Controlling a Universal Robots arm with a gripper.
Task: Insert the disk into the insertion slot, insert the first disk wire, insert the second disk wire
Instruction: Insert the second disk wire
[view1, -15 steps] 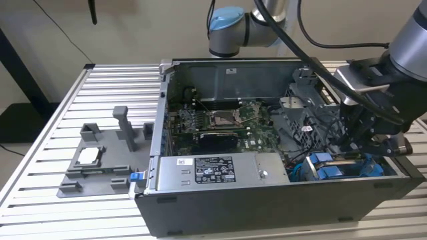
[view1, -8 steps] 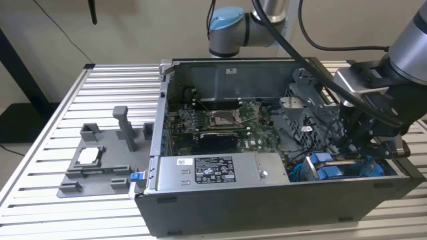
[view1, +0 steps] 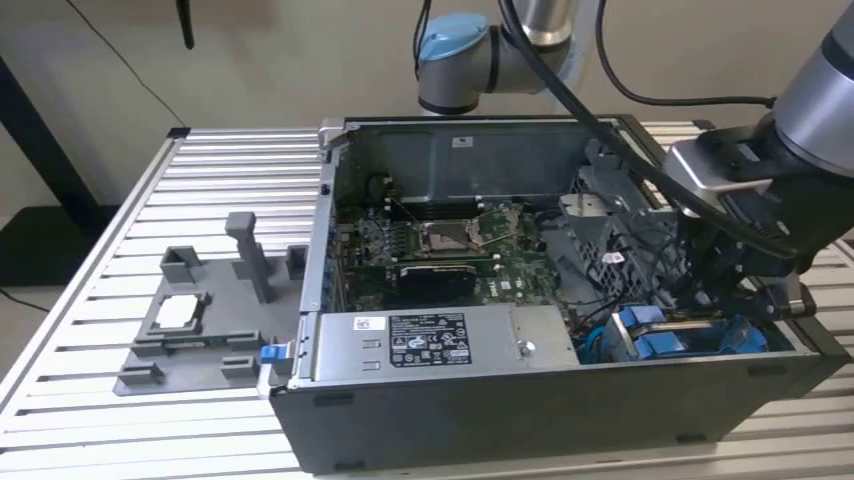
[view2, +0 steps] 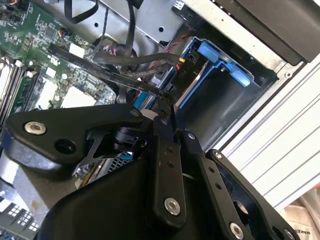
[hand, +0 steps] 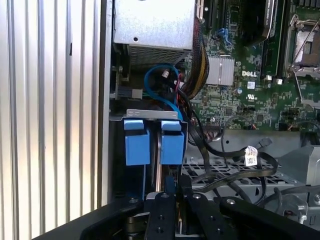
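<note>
Beige wall (view1: 267, 60) behind, ribbed aluminium table (view1: 120, 270) brightly lit, dark floor (view1: 34, 250) at the exterior view's left

The disk (view1: 674, 338), edged by its bright blue carrier with two blue end tabs (hand: 149, 141), sits inside the grey metal slot (view2: 227, 97) at the corner of the black computer case, beside the grey power supply end, on the exterior view's right.

I'm running a robotics lab bench: an open computer case (view1: 534, 300) sits on a ribbed aluminium table (view1: 200, 170), a grey plastic fixture (view1: 200, 310) beside it, well away from my arm (view1: 814, 110).
</note>
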